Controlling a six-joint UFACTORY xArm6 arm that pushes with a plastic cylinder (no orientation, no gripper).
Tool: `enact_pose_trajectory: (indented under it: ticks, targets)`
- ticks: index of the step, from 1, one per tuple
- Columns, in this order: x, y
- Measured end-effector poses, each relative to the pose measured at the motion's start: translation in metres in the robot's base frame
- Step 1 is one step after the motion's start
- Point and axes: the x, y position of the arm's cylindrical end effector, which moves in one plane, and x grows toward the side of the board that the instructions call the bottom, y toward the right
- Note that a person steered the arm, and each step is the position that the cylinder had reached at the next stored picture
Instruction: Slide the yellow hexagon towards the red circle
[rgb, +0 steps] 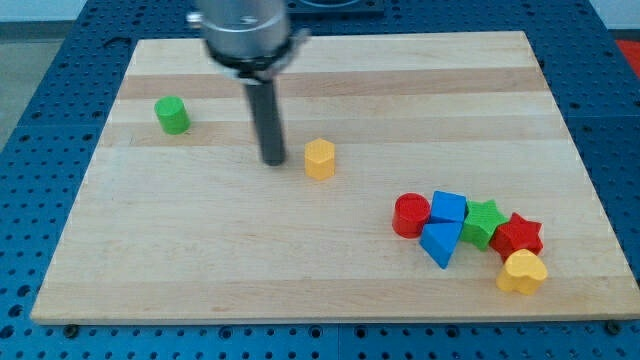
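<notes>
1. My tip (273, 160) rests on the wooden board (200, 260), just to the view's left of the yellow hexagon (319, 158); a narrow gap shows between them; the rod grasps nothing, being a bare pusher.
2. The yellow hexagon lies near mid-board, well apart from the red circle (410, 215), which sits toward the view's lower right of it.
3. Touching the red circle on its right: a blue block (448, 207) and a blue triangular block (440, 243); further right of the red circle, a green star (484, 221), a red star (518, 235), a yellow heart (523, 271).
4. A green cylinder (172, 115) stands far to the upper left of the hexagon.
</notes>
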Motion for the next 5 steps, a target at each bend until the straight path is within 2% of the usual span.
enact_pose_trajectory:
  ticks: [1,3,5]
  targets:
    - [0.0,0.049]
    - [0.001,0.095]
    - [0.039,0.113]
